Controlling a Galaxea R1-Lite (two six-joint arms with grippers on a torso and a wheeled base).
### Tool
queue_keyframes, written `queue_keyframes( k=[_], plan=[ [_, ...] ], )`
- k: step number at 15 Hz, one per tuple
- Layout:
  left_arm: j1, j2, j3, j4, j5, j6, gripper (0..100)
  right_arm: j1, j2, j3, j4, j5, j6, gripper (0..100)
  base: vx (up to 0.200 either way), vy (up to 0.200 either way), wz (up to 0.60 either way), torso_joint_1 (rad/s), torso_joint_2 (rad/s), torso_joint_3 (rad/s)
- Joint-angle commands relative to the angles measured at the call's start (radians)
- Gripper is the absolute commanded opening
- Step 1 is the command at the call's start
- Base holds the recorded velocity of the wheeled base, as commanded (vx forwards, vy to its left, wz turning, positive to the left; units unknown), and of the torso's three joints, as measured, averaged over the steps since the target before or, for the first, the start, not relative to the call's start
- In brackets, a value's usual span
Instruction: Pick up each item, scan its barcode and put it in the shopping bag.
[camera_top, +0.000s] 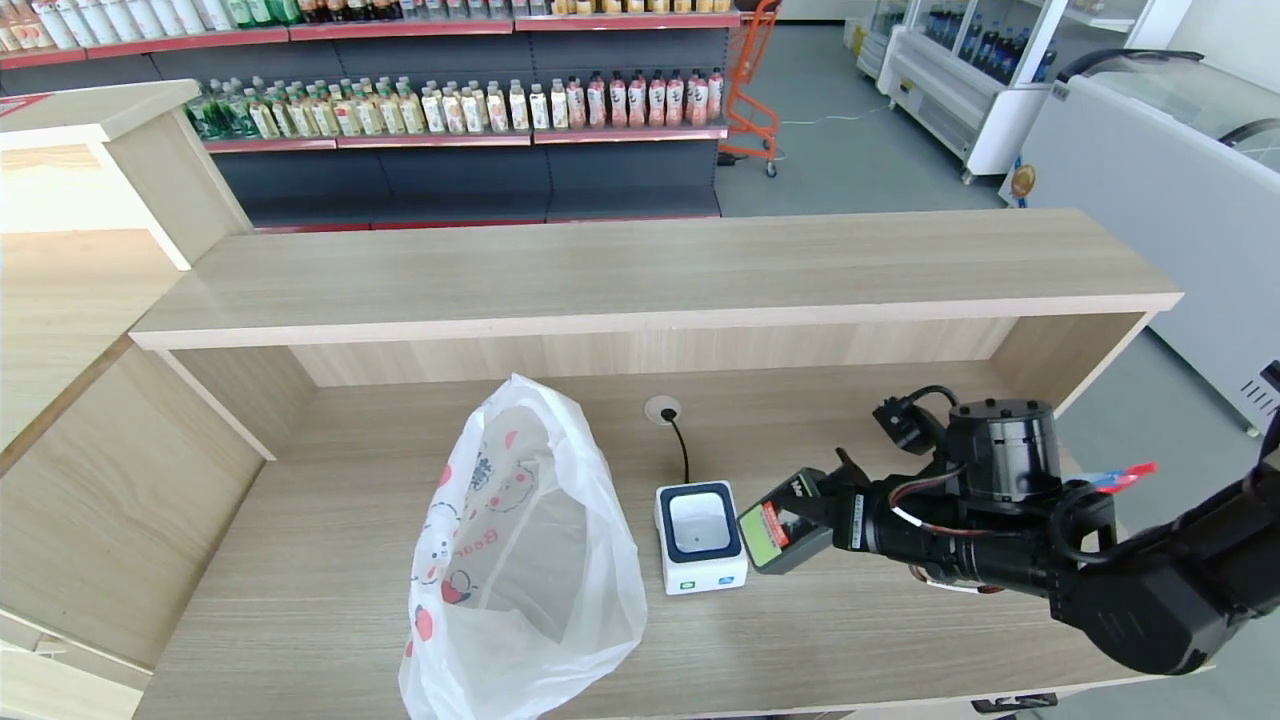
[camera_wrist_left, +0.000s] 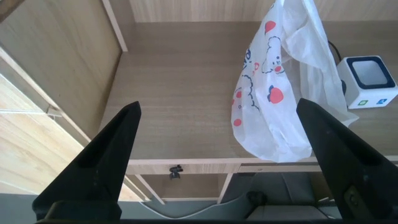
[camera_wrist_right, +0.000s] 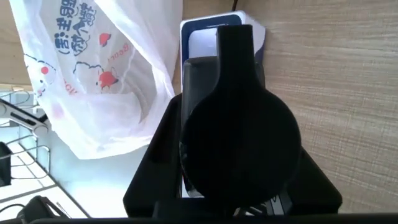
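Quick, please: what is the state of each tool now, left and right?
Left tool: open, holding nothing.
Right tool: closed on a small box, next to the scanner.

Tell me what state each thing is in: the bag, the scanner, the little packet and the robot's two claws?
shopping bag: standing open on the counter.
scanner: upright, window facing up, cable attached.
packet: held tilted, right beside the scanner.
right gripper: shut on the packet.
left gripper: open, holding nothing.
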Motion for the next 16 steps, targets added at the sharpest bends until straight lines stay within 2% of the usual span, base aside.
queue_keyframes(
  k=[1,9,16],
  plan=[
    [0.0,0.0,0.0,0.0,0.001,-0.001,100,0.017,0.067,-0.02,-0.034,0.001,0.001,0,0.0,0.0,0.0,0.0,0.0,0.0],
    [0.0,0.0,0.0,0.0,0.001,-0.001,100,0.047,0.203,-0.164,-0.05,0.006,0.004,0,0.0,0.0,0.0,0.0,0.0,0.0],
    [0.0,0.0,0.0,0.0,0.001,-0.001,100,0.067,0.274,-0.187,-0.105,0.006,0.009,0,0.0,0.0,0.0,0.0,0.0,0.0]
  ],
)
